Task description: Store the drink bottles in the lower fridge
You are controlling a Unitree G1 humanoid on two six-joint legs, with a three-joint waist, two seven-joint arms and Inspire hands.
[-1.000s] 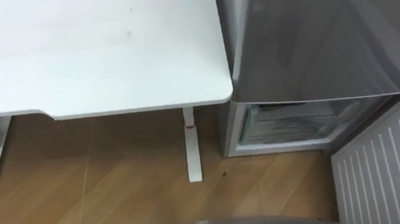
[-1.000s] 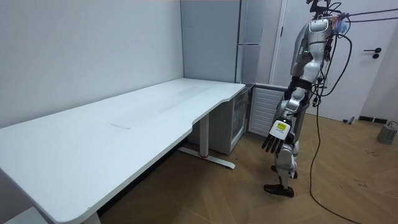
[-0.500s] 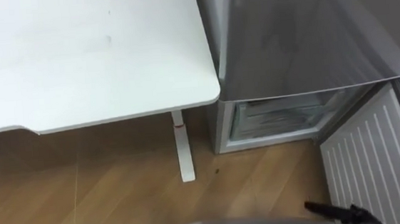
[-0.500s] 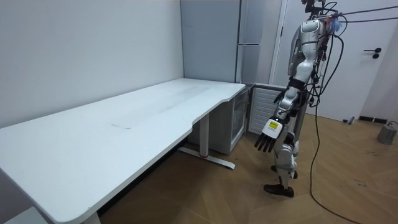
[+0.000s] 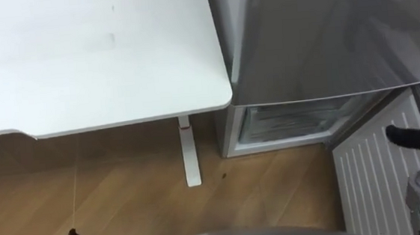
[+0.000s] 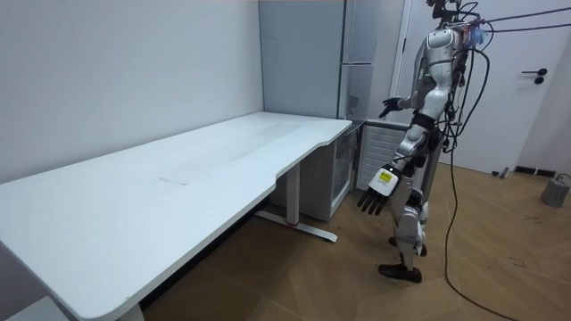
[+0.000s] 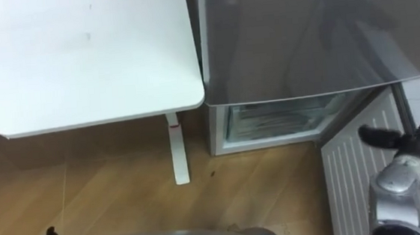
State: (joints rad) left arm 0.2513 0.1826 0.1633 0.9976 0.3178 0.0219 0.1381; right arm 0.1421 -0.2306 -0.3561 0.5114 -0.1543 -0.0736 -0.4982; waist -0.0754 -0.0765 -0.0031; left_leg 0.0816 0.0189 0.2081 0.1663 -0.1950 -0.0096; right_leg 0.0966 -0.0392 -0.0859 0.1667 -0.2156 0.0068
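One lower fridge compartment (image 5: 289,122): stood open at floor level, directly beneath the closed grey upper door (image 5: 323,33); pale shelving or drawers showed inside, and what they held could not be made out.
Lower door (image 5: 380,183): white with a ribbed inner face, swung out on the robot's right of the compartment.
Right hand (image 5: 416,137): was raised over the lower door with fingers straight and spread, holding nothing.
Left hand (image 6: 376,198): hung low beside the thigh with fingers loosely straight, holding nothing; its dark fingertips showed at the lower left edge of the left eye view.
Counter (image 5: 93,59): white, set just beside the fridge on its left, with a rounded corner next to the compartment.
Counter leg (image 5: 189,153): white, upright on the wooden floor (image 5: 126,199), near the compartment.
Robot: stood upright on the floor facing the fridge, off the counter's end.
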